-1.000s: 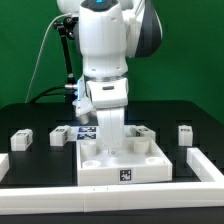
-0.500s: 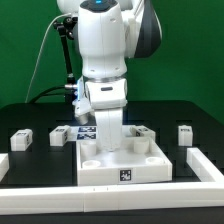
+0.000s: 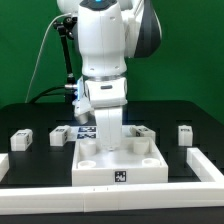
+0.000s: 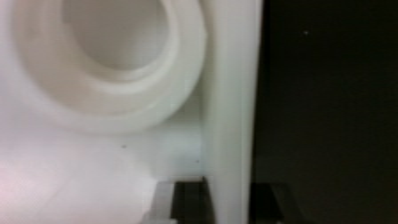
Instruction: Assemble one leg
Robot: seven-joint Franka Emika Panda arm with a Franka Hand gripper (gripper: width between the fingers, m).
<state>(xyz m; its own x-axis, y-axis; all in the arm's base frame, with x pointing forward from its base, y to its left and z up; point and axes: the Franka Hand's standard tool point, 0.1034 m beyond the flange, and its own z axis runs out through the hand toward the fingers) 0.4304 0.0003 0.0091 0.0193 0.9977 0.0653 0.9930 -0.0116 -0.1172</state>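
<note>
My gripper [image 3: 108, 141] is down at the far edge of the large flat white square piece [image 3: 118, 160] with recessed corner pockets. In the wrist view the two dark fingers [image 4: 180, 203] straddle that piece's thin edge wall [image 4: 228, 120], with a round pocket beside it, and the gripper [image 4: 222, 203] is shut on the wall. Small white legs with markers lie on the black table: one [image 3: 20, 138] and another [image 3: 62, 136] at the exterior view's left, and one [image 3: 185, 133] at the right. None is held.
A white rail [image 3: 110, 196] runs along the table's front and up the exterior view's right side [image 3: 205, 160]. The marker board [image 3: 86, 129] lies behind the square piece, partly hidden by the arm. Another small white block [image 3: 146, 131] sits behind the piece.
The white square piece has slid a little toward the exterior view's left, with the gripper staying on its far edge. The legs have not moved.
</note>
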